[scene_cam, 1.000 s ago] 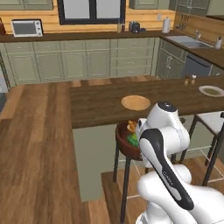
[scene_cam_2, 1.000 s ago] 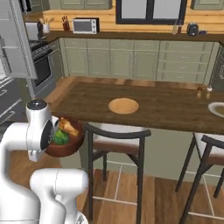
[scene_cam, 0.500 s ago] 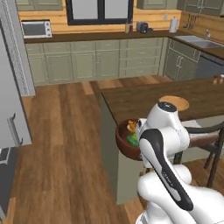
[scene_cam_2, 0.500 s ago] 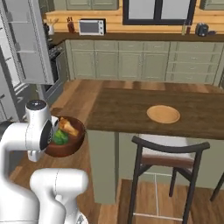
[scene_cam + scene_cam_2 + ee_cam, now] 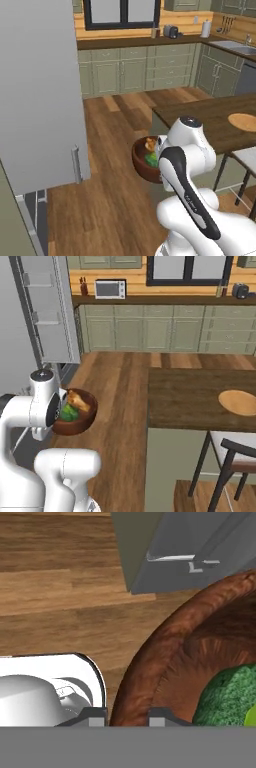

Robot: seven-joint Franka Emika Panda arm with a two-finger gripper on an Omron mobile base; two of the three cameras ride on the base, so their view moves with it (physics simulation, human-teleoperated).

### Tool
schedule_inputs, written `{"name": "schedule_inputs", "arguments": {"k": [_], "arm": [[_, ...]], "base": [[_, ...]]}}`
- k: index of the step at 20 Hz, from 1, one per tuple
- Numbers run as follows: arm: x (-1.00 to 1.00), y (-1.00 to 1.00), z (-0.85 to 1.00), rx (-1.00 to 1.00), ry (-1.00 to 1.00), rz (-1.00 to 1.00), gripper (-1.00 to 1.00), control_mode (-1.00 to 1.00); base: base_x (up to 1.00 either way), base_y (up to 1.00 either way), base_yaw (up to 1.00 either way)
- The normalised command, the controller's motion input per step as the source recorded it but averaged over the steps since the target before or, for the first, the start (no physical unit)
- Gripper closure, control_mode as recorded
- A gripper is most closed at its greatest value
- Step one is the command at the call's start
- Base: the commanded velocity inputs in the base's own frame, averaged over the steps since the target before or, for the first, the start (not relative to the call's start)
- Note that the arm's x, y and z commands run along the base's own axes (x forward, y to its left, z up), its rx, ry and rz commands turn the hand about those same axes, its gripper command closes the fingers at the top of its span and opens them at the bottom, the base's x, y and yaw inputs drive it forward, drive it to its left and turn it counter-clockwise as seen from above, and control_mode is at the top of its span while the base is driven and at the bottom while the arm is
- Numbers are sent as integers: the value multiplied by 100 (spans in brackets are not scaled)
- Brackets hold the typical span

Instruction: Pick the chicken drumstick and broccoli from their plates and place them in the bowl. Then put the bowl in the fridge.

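The dark reddish-brown wooden bowl [image 5: 144,165] [image 5: 76,425] hangs in the air in front of my arm, over the wood floor. Inside it lie the orange-brown chicken drumstick [image 5: 150,144] [image 5: 78,401] and the green broccoli [image 5: 151,160] [image 5: 68,413] [image 5: 226,696]. My gripper [image 5: 127,717] is shut on the bowl's rim [image 5: 145,667], one fingertip inside the wall and one outside. The tall grey fridge [image 5: 40,95] stands close on the left, and its door with pale shelves [image 5: 47,311] is swung open. A tan wooden plate [image 5: 243,121] [image 5: 239,402] lies bare on the counter.
The dark wooden counter [image 5: 210,112] [image 5: 195,398] is to the right, with a stool [image 5: 235,456] tucked at it. Green cabinets [image 5: 135,70] and a microwave [image 5: 110,289] line the far wall. Wood floor [image 5: 115,120] lies open between the fridge and the counter.
Both base views have swung left, away from the counter and towards the fridge, so the base has moved. The bowl with its food stays held the same way.
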Motion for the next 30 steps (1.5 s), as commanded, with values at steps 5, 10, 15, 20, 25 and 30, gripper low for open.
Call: {"name": "schedule_inputs", "arguments": {"k": [5,10,15,20,25,30], "arm": [[0,0,0,0,0,0,100,100],[0,0,0,0,0,0,100,100],[0,0,0,0,0,0,100,100],[0,0,0,0,0,0,100,100],[0,0,0,0,0,0,100,100],[0,0,0,0,0,0,100,100]], "base": [[26,22,-11],[45,-37,0],[78,-10,0],[74,-4,0],[61,-32,0],[61,-27,0]]}}
